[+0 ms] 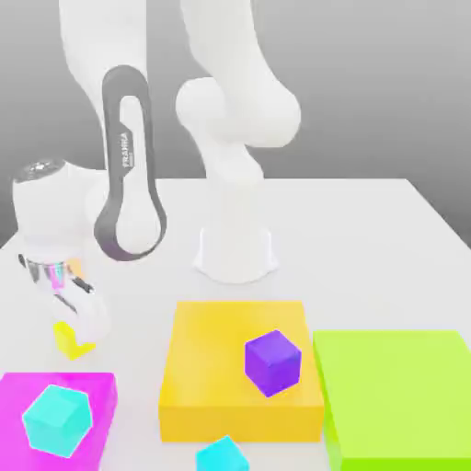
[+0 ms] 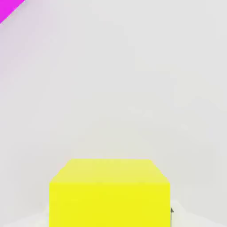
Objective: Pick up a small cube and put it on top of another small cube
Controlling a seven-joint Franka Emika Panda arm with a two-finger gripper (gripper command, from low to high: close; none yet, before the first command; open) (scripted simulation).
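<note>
nearest the camera, a small cyan cube (image 1: 222, 454) sits on the white worktop (image 1: 368, 239) just in front of the big flat orange-yellow block (image 1: 212, 368). to that block's side, at the exterior view's left, lies the flat magenta block (image 1: 92, 391) with a larger cyan cube (image 1: 57, 420) resting on top of it; on the other side, at the exterior view's right, lies a flat lime-green block (image 1: 396, 391), close beside the orange-yellow block.

the purple cube (image 1: 272, 361) stands on top of the orange-yellow block, toward its right front part, turned a little on its corner.

a bit farther back than the magenta block and to the left of the orange-yellow block, my fingers (image 1: 74, 331) are down at the worktop and clamped together on the small yellow cube (image 1: 72, 342). in the hand view the yellow cube (image 2: 109, 193) sits right up against my hand, with a corner of the magenta block (image 2: 8, 9) beyond it.

farthest back, behind the orange-yellow block, my white base (image 1: 235, 248) rises from the worktop.
</note>
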